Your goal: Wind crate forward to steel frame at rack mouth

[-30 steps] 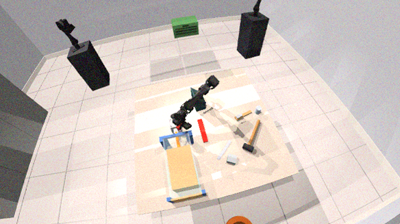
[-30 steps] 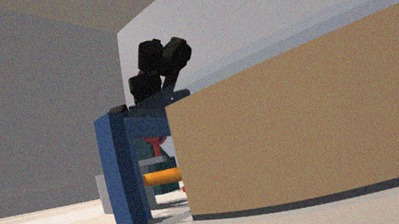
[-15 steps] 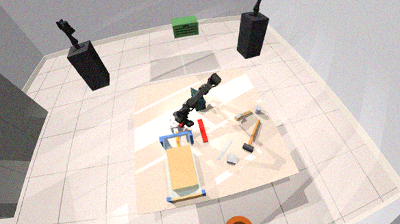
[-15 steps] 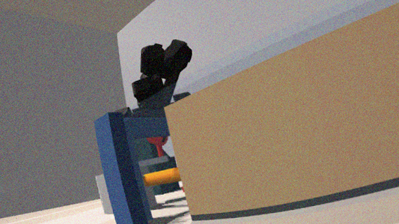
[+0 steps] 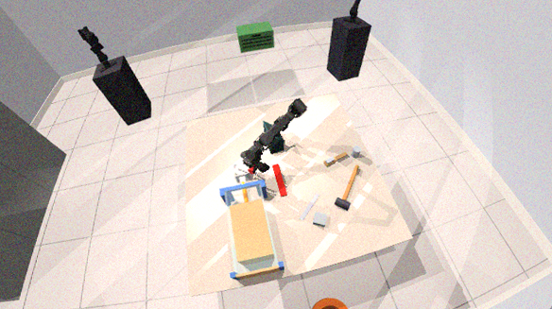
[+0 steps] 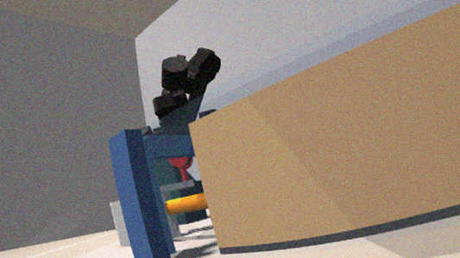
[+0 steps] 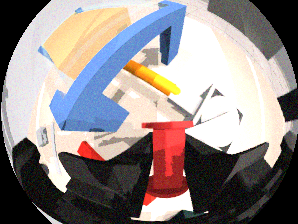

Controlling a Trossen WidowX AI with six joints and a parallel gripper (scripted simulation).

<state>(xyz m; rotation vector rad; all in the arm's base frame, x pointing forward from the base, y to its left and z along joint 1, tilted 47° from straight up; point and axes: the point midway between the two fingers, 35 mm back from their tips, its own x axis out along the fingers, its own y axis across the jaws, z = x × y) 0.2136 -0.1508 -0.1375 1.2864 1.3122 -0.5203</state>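
The tan crate (image 5: 250, 231) (image 6: 344, 142) (image 7: 85, 37) sits flat in the clear-panelled cubby. Its front stands short of the blue steel frame (image 5: 243, 187) (image 6: 133, 192) (image 7: 95, 82), with a gap between them. A yellow-orange strap (image 5: 244, 195) (image 6: 186, 204) (image 7: 150, 77) runs from the crate through the frame towards the grey winch, which is mostly hidden by the arm. My gripper (image 5: 253, 168) (image 7: 169, 150) is shut on the red grip of the winch handle (image 6: 182, 165), just outside the frame. The handle's key end and the winch's round hole cannot be made out.
A red bar (image 5: 279, 179) (image 7: 90, 151) lies beside the frame. A mallet (image 5: 350, 184), a brush (image 5: 335, 159), a grey cylinder (image 5: 356, 152), a grey block (image 5: 320, 219) and a thin pale strip (image 5: 309, 206) lie farther to the right in the top view.
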